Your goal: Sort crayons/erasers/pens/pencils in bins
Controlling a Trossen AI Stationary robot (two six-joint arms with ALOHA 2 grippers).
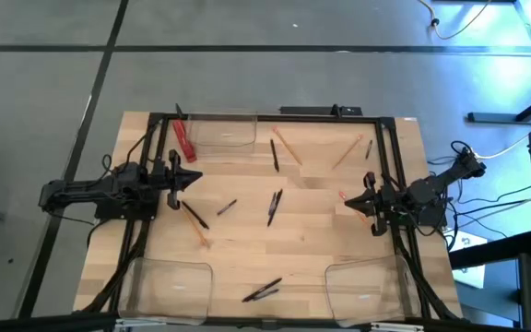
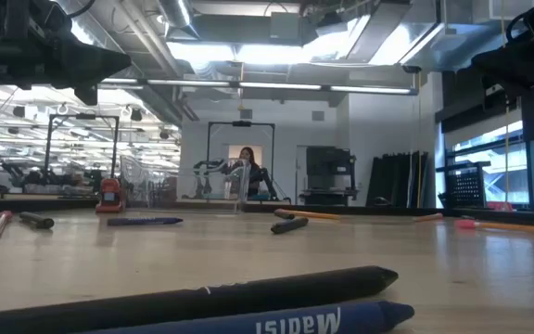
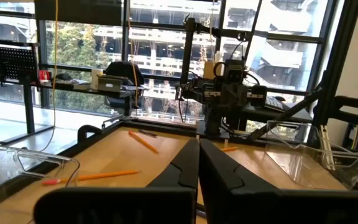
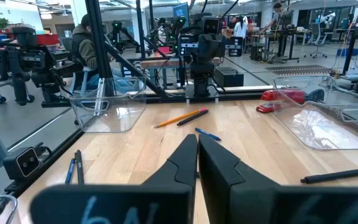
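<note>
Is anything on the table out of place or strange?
Pens and pencils lie scattered at all angles on the table, none in the bins. A red stapler rests beside the far bin's wall.

Three clear bins sit on the table point(image 1: 339, 249): one point(image 1: 221, 132) at the far edge, one point(image 1: 166, 284) at the near left corner, one point(image 1: 369, 288) at the near right corner. Pencils, orange: four can be told, two point(image 1: 288, 147) point(image 1: 347, 151) toward the far edge, one point(image 1: 197, 231) left of centre and one by the right gripper. Black pens: about six, among them a pair point(image 1: 262, 291) at the near edge; the thinnest sticks cannot be told from crayons. One red stapler lies beside the far bin.
</note>
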